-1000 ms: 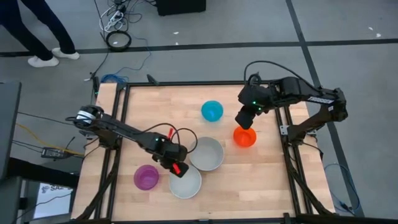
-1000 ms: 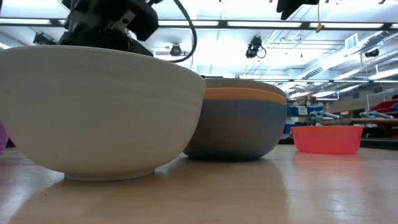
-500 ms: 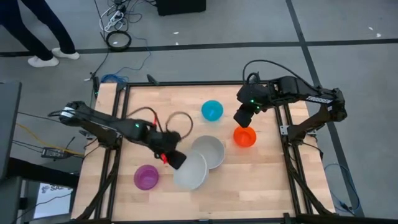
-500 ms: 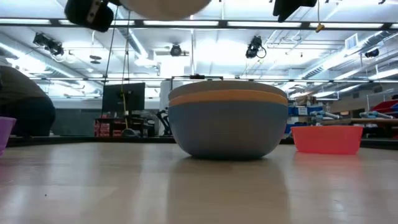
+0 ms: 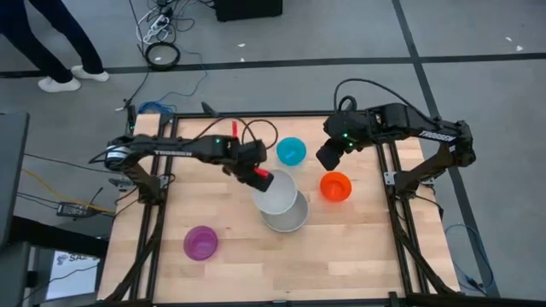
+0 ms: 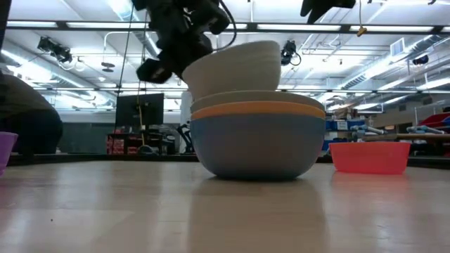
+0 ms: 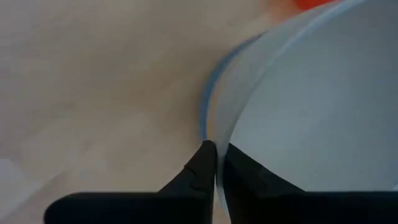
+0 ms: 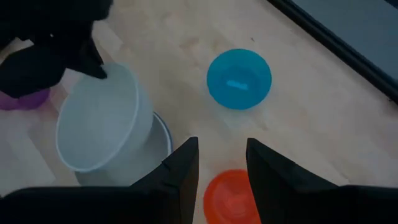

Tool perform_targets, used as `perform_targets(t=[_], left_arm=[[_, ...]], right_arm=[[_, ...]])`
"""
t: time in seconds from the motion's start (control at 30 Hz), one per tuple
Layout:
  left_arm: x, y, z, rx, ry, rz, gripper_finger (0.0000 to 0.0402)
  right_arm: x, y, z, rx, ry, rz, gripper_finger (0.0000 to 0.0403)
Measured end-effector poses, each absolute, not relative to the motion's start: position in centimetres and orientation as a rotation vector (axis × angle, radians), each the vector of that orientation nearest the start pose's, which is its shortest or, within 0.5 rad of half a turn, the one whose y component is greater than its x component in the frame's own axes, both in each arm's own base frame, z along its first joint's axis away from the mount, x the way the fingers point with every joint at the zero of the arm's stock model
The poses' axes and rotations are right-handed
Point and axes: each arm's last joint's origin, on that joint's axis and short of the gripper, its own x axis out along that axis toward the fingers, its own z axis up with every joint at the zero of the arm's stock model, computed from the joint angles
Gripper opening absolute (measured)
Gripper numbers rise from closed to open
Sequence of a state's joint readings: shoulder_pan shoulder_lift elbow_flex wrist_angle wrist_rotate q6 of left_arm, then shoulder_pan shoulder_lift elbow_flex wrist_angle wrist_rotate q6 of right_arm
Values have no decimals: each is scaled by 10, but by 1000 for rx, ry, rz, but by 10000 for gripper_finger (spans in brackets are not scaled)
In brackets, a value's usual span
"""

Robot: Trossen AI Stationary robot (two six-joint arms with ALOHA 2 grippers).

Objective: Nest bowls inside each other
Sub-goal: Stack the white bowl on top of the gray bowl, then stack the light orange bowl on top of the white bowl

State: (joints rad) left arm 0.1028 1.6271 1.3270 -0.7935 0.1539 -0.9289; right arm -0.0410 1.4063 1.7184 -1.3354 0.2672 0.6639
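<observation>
Above the grey bowl [image 5: 288, 218] | left hand [image 5: 264, 180] pinches white bowl [image 5: 275, 193] rim (tilted, partly in stack) | right hand [image 5: 327, 157] parted, empty, above tabletop [image 5: 358, 247]

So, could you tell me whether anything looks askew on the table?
Yes: the white bowl, pinched at its rim by the left gripper, sits tilted over the grey bowl stack rather than nested level.

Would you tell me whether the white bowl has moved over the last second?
Yes. The left gripper carried the white bowl from beside the purple bowl onto the grey stack.
</observation>
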Motion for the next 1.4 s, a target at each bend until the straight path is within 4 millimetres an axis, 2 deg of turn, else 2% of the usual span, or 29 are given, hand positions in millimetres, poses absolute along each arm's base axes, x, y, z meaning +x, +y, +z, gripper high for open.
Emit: perform_targets(t=[0.13, 0.53, 0.77, 0.9, 1.0, 1.13, 1.27, 1.4], left_arm=[[335, 36, 263, -1018, 1040, 397, 47], [343, 34, 255, -1048, 1075, 300, 99], [344, 33, 256, -1073, 1076, 244, 106], [346, 32, 262, -1060, 1073, 205, 106], [349, 33, 283, -1019, 1011, 155, 106], [346, 36, 320, -946, 935, 146, 106], [331, 38, 356, -824, 942, 227, 106], [308, 38, 383, -703, 1021, 314, 106]], right_arm=[[241, -17, 415, 510, 878, -610, 122], [241, -17, 414, 523, 871, -623, 122], [241, -17, 414, 528, 873, -628, 122], [239, -18, 407, 501, 962, -660, 122], [243, -18, 389, 455, 1099, -690, 122], [256, -14, 352, 500, 1279, -599, 123], [265, -8, 307, 545, 1417, -540, 128], [268, -4, 276, 556, 1458, -526, 137]])
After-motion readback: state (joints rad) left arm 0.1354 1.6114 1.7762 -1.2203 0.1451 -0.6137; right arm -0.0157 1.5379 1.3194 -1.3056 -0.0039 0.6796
